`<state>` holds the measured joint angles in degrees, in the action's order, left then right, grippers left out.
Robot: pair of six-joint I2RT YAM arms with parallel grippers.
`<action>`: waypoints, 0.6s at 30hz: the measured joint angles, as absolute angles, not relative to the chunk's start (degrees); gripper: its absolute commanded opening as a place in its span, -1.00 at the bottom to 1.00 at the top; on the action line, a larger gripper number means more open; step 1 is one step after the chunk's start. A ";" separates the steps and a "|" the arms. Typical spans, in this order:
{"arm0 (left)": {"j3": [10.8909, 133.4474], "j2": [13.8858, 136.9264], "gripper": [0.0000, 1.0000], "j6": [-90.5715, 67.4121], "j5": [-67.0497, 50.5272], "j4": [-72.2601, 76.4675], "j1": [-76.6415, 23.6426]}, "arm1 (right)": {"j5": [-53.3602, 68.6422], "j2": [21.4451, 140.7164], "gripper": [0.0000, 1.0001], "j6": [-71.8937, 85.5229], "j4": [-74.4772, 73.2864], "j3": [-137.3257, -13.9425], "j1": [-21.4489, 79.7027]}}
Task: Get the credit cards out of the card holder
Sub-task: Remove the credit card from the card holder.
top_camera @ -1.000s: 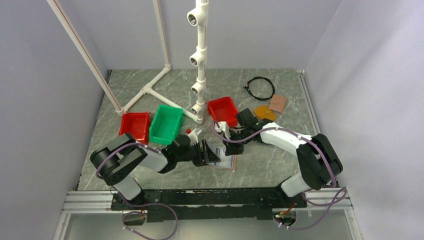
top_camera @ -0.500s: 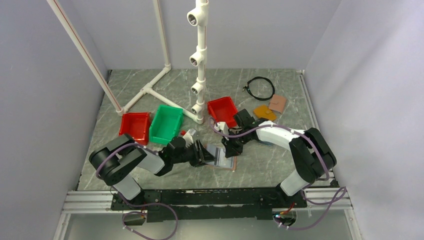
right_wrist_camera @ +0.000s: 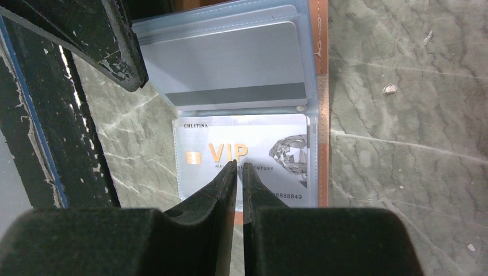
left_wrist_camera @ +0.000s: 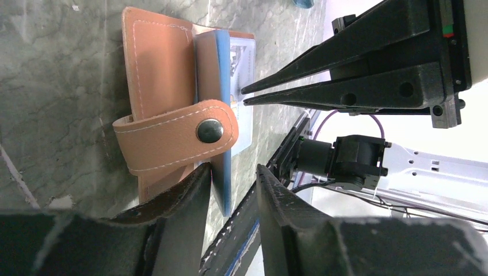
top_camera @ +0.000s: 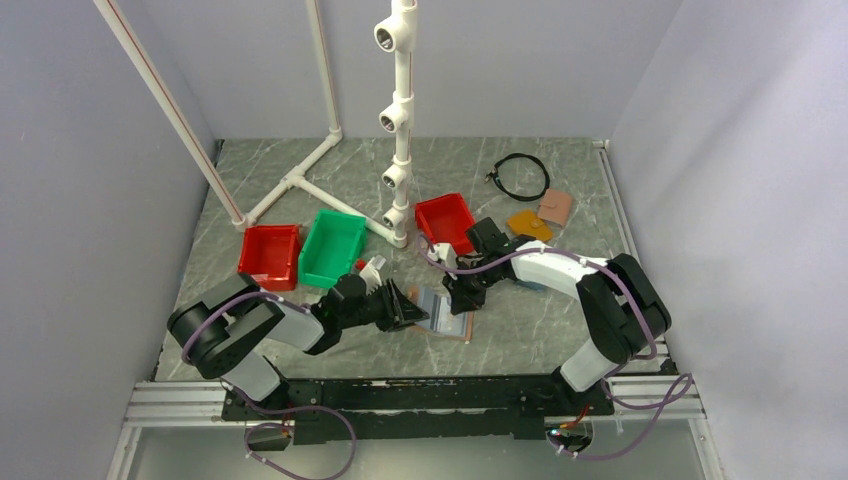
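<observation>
Two credit cards (right_wrist_camera: 270, 144) sit sleeved in the open card holder (right_wrist_camera: 319, 69).

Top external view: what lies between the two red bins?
Top external shows the green bin, then the white pipe stand, between the left red bin and right red bin.

The card holder (left_wrist_camera: 161, 69) is seen to be of pinkish-tan leather, matt and finely grained, edged with pale stitching. Its snap stud (left_wrist_camera: 209, 130) is of dark, shiny metal. The inner sleeves (right_wrist_camera: 230, 26) are formed of clear bluish plastic with a soft sheen. A smooth silver-grey card (right_wrist_camera: 230, 63) and a glossy printed card (right_wrist_camera: 253, 152) are shown in them. The table (right_wrist_camera: 403, 115) is finished as grey veined stone. The fingers (right_wrist_camera: 190, 236) of the right gripper (right_wrist_camera: 239, 165) are made of matt black plastic.
</observation>
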<state>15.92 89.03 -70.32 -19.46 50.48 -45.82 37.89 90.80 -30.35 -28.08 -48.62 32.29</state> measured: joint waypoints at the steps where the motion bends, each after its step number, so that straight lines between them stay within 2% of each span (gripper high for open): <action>1: 15.79 89.03 -0.23 -70.35 -19.44 50.76 -45.80 | 37.89 90.80 -0.78 -30.35 -28.05 -48.62 32.29; 11: 15.14 90.54 -0.30 -71.72 -19.42 55.29 -45.45 | 37.95 90.80 -0.75 -30.35 -28.18 -48.69 32.29; 18: 15.16 90.87 -0.35 -71.72 -19.44 55.55 -45.30 | 41.10 90.70 -0.60 -30.22 -28.80 -49.01 31.55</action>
<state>15.16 90.87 -71.72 -19.44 55.55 -45.30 41.10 90.70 -30.22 -28.80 -49.01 31.55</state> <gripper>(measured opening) 0.329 0.166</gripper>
